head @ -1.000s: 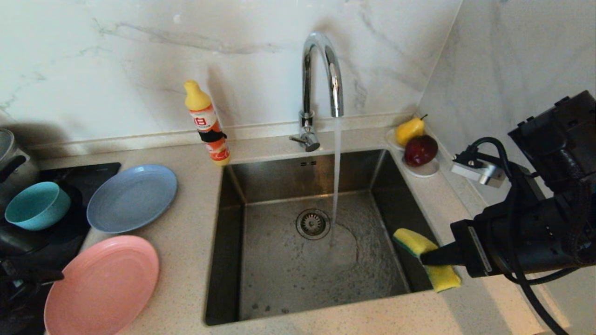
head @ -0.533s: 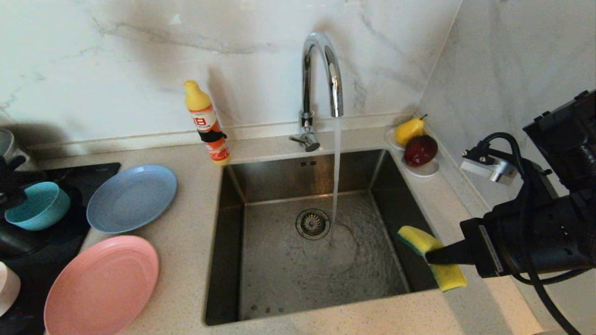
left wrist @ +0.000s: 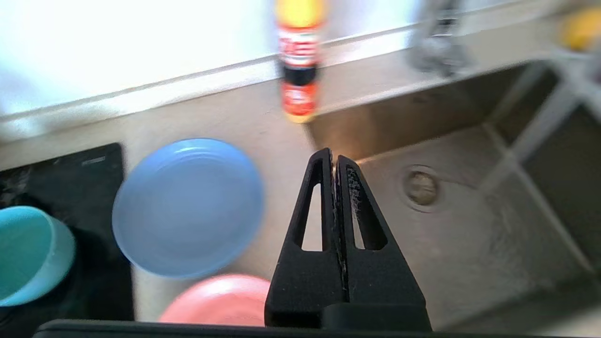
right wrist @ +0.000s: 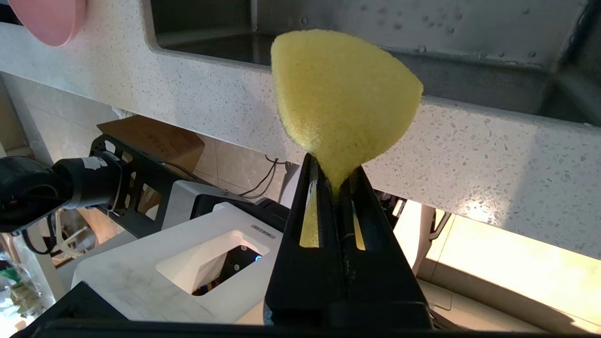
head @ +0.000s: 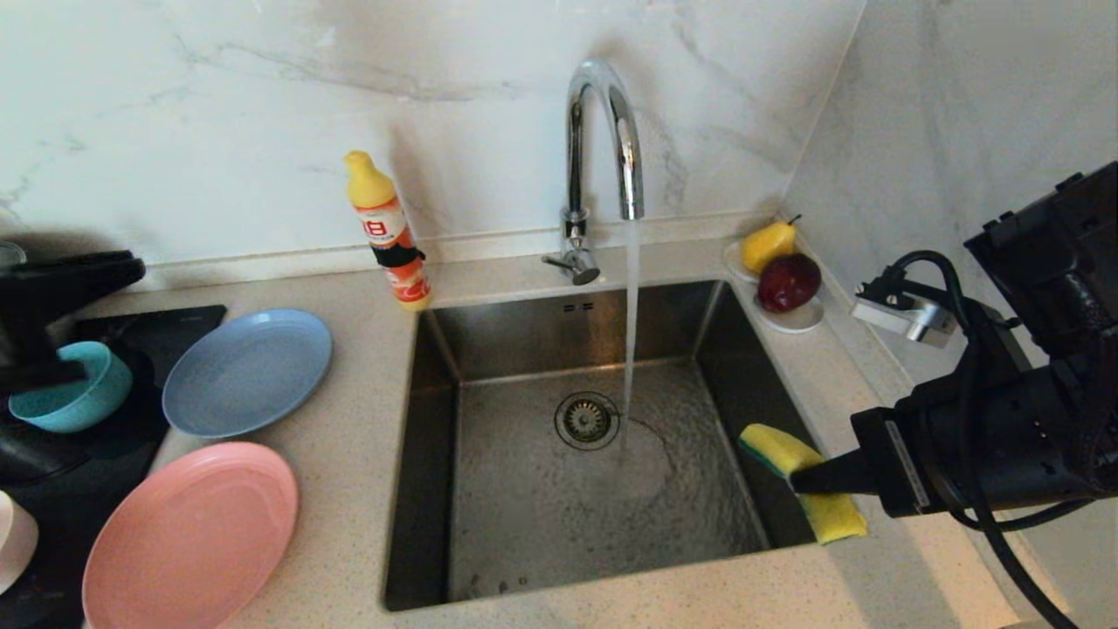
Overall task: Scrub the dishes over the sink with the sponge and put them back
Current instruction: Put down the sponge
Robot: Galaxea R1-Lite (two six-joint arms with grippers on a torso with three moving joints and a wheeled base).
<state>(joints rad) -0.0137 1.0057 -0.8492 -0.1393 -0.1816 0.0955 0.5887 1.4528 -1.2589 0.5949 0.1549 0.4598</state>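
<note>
Water runs from the tap [head: 603, 131] into the sink [head: 524, 489]. Over the sink's right rim the right claw [head: 808, 480] pinches the bent sponge [head: 799, 480]; its green layer shows only as a thin edge. At far left the left claw [left wrist: 334, 162], fingers pressed together on nothing, hovers above the counter [head: 349, 419] beside the blue plate [head: 247, 371]; in the head view its arm covers part of the teal bowl [head: 74, 389]. The pink plate [head: 188, 537] lies near the front edge, cut off below. A pale dish [head: 13, 537] barely enters at left. The wrist view of the soap bottle [left wrist: 298, 61] is blurred.
</note>
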